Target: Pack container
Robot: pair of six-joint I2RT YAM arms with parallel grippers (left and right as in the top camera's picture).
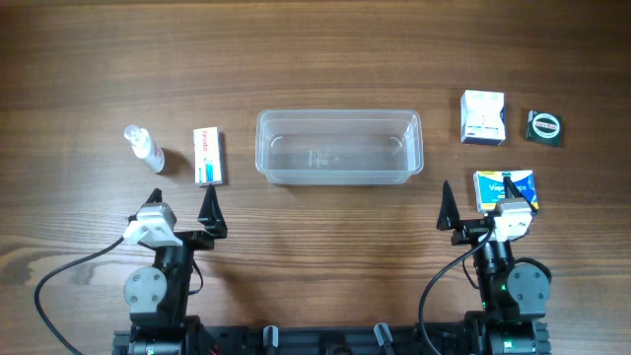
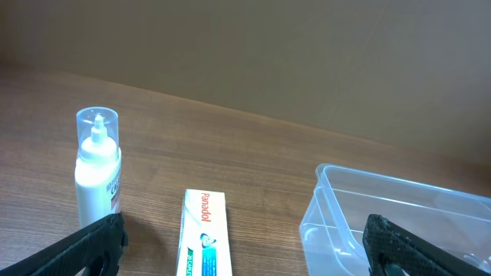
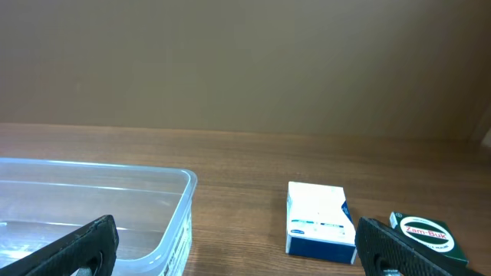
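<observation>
The clear plastic container (image 1: 339, 115) lies empty at the table's middle. It also shows in the left wrist view (image 2: 360, 201) and the right wrist view (image 3: 178, 185). A small spray bottle (image 1: 144, 147) (image 2: 97, 169) and a white Panadol box (image 1: 207, 156) (image 2: 205, 234) lie left of it. A white box (image 1: 483, 117) (image 3: 318, 218), a green Zam-Buk tin (image 1: 544, 127) (image 3: 426, 230) and a blue box (image 1: 505, 185) lie to the right. My left gripper (image 1: 182, 202) (image 2: 244, 230) is open and empty just in front of the Panadol box. My right gripper (image 1: 480, 207) (image 3: 234, 234) is open and empty beside the blue box.
The wooden table (image 1: 325, 237) runs under everything. Both arm bases and their cables sit at the front edge. A plain brown wall stands beyond the far edge in the wrist views.
</observation>
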